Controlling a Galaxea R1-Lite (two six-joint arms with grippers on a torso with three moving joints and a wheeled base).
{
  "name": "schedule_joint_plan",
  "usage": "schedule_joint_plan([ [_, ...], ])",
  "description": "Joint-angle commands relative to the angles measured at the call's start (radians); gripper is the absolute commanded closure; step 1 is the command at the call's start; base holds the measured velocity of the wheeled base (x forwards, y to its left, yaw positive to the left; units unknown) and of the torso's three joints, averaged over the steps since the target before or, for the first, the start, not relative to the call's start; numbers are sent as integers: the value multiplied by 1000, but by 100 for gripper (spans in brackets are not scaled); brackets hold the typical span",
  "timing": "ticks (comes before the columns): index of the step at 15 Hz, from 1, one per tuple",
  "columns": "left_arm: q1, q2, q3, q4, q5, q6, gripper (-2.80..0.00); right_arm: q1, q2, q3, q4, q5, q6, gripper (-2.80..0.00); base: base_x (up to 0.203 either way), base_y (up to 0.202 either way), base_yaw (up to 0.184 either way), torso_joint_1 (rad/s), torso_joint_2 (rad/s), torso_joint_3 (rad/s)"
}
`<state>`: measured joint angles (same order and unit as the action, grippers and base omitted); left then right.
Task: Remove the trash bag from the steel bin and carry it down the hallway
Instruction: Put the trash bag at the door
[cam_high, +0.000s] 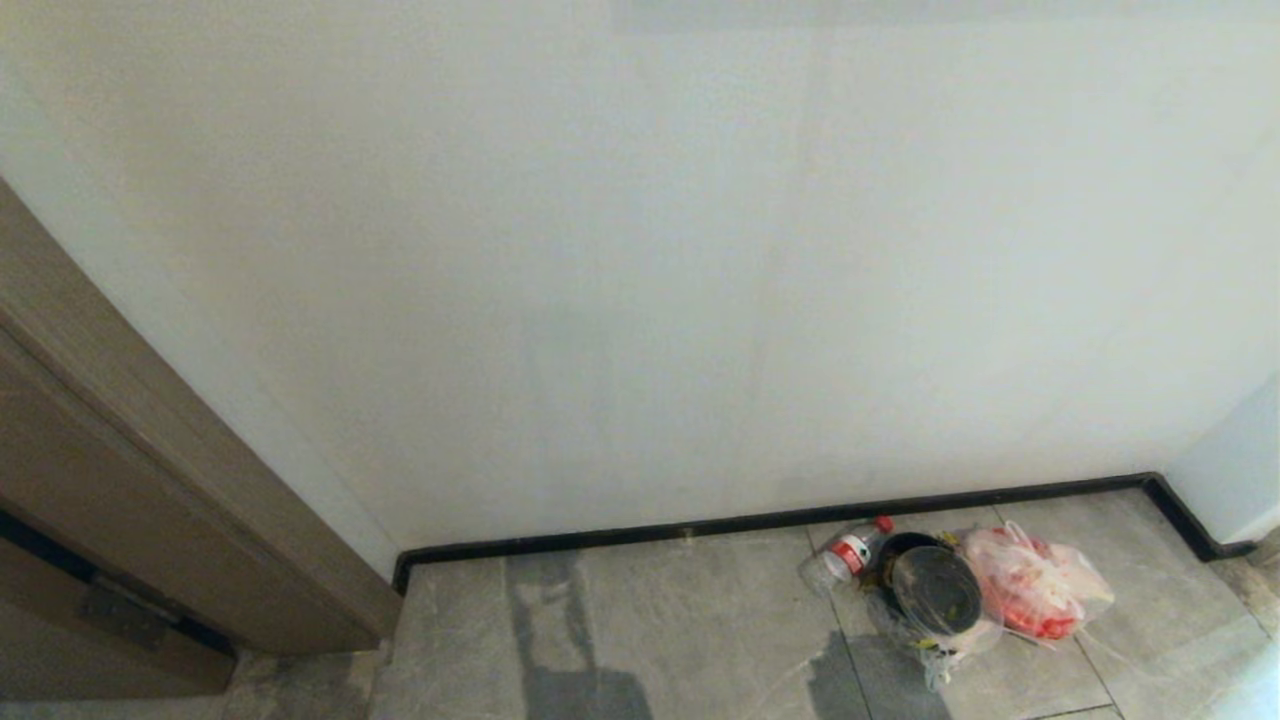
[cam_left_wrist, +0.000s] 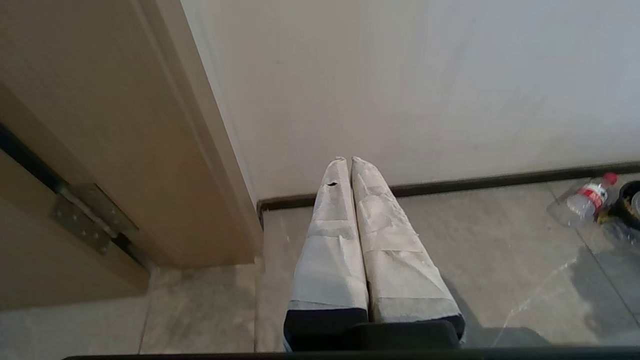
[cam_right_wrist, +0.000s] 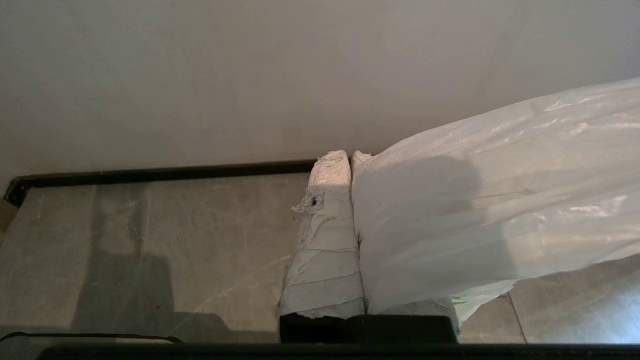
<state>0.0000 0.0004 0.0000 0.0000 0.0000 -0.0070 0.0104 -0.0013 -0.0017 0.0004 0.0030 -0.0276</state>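
Beside the wall, right gripper (cam_right_wrist: 350, 160) pinches the trash bag (cam_right_wrist: 500, 190).

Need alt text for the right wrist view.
The right gripper, its fingers wrapped in white tape, is shut on a thin translucent white plastic trash bag that drapes over one finger. Beyond are grey marble-look floor tiles, black skirting and a plain white wall.

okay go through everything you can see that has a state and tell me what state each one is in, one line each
right gripper: shut on the trash bag
trash bag: held, draped over one finger, off the floor
left gripper: shut, empty
water bottle: lying on the floor by the skirting, red cap on
black bowl: tilted, in clear wrap
clear bag: on the floor, red contents inside
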Motion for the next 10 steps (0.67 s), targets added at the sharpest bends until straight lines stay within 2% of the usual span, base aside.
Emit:
schedule_joint_plan([
  [1,0,1,0,0,0,-1,0,0,-39,0,0,0,0,0,0,0,0,3,1,-202],
  [10,0,1,0,0,0,-1,0,0,-39,0,-2,-2,0,0,0,0,0,3,1,-195],
])
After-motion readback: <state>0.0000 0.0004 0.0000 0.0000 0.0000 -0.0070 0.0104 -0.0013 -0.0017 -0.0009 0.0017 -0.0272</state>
